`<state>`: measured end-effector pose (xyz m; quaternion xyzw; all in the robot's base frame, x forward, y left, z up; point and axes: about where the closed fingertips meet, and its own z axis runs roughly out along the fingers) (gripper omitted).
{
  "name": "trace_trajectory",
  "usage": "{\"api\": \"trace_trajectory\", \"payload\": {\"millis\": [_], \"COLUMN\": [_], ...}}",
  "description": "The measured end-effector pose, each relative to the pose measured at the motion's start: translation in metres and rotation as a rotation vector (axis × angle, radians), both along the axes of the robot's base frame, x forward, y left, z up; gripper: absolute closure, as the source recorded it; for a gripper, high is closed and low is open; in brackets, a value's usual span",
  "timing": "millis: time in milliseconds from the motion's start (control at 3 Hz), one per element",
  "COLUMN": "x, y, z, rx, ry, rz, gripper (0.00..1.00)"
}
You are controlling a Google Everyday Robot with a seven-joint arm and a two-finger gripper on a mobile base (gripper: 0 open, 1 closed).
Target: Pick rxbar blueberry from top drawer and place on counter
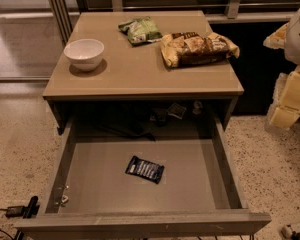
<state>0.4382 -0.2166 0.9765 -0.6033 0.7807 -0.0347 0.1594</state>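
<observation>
Currently the rxbar (145, 169) lies flat on the floor of the open drawer (97, 181). The gripper (290, 96) sits right of the drawer; it is open. Risk: the thin wrapper may slip from a shallow grasp.

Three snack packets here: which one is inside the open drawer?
The rxbar blueberry, small and dark, flat in the top drawer; the green bag and yellow-brown chip bag lie on the counter. The gripper is at the right edge.
</observation>
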Motion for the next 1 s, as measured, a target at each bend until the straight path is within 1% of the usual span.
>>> {"api": "trace_trajectory", "payload": {"millis": [333,667,1000], "x": [0.0,-0.003,-0.004], "y": [0.0,0.007,0.021], "z": [0.0,-0.012,-0.046], "rx": [0.0,0.031,0.097], "ry": [0.0,-0.013,-0.011], "rz": [0.0,0.011,0.009], "gripper": [0.0,0.0,0.0]}}
